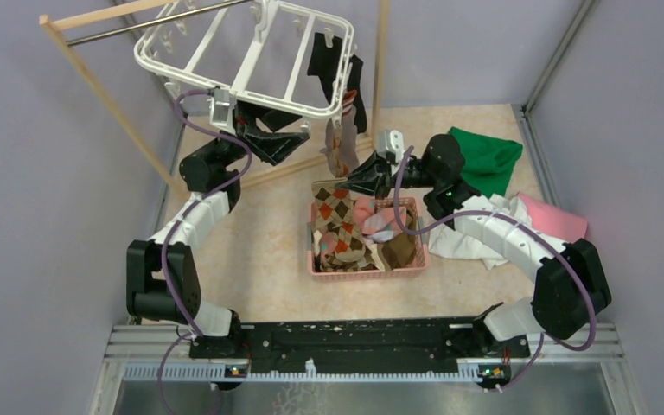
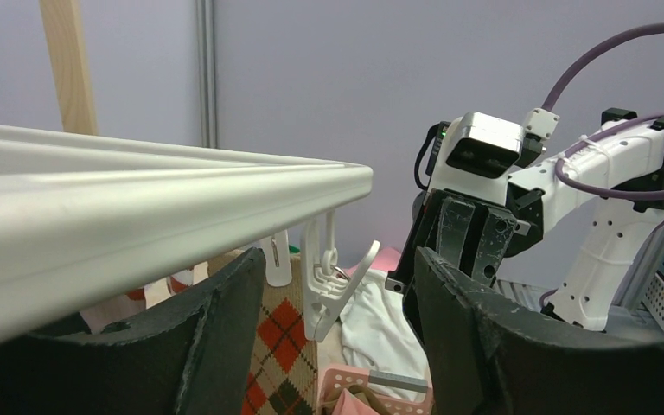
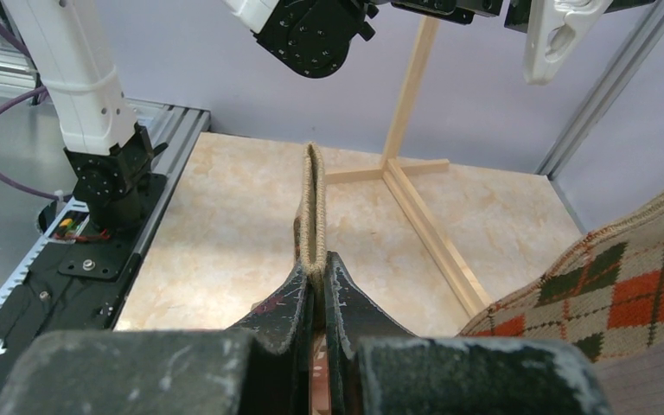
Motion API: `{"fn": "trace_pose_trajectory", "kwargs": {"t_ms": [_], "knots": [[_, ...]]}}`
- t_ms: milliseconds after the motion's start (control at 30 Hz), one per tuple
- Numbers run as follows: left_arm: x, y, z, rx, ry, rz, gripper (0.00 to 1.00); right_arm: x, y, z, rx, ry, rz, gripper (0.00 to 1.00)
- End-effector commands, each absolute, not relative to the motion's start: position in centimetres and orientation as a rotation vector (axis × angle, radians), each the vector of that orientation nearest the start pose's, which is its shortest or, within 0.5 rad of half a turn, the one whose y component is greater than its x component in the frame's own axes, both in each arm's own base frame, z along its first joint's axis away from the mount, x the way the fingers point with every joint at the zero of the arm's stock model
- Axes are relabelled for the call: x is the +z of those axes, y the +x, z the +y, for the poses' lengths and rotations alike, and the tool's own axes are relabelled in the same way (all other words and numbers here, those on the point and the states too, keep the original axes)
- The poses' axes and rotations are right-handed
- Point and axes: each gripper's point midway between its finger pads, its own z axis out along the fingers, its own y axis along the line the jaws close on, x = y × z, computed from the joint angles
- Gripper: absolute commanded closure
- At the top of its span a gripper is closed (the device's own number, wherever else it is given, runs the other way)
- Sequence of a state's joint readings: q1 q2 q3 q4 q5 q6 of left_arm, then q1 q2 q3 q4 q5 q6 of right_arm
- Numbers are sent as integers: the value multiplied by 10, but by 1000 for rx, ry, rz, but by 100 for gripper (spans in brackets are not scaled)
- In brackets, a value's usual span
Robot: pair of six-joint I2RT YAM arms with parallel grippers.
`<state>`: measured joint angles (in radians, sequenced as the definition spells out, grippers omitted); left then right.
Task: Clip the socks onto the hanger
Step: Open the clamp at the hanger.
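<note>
The white hanger (image 1: 251,60) hangs from the rack at the back, with black socks (image 1: 324,60) and a grey-brown sock (image 1: 341,143) clipped along its right side. My left gripper (image 1: 298,143) stands open just under the hanger's near rail (image 2: 138,199). A white clip (image 2: 333,290) dangles between its fingers (image 2: 216,346) without touching them. My right gripper (image 1: 343,183) is shut on the beige cuff edge (image 3: 313,207) of a brown argyle sock (image 1: 337,216), which hangs down into the basket. The sock's diamonds show behind the clip (image 2: 281,346).
A pink basket (image 1: 363,270) holding more socks sits mid-table. The wooden rack (image 1: 104,95) with its metal bar stands at the back left, its foot (image 3: 437,225) on the table. Green (image 1: 488,160), white (image 1: 462,238) and pink (image 1: 553,216) cloths lie at the right.
</note>
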<state>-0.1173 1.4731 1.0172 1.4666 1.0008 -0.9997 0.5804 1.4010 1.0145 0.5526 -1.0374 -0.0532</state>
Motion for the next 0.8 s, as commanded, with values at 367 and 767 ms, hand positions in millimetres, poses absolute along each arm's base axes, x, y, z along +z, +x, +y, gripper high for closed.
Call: {"fn": "trace_pose_trajectory", "kwargs": {"t_ms": [367, 767], "knots": [[454, 279, -200, -1117, 768, 627, 20, 342, 239, 338, 1094, -1265, 901, 100], [437, 286, -192, -1001, 707, 627, 12, 342, 238, 336, 1088, -1267, 900, 100]]}}
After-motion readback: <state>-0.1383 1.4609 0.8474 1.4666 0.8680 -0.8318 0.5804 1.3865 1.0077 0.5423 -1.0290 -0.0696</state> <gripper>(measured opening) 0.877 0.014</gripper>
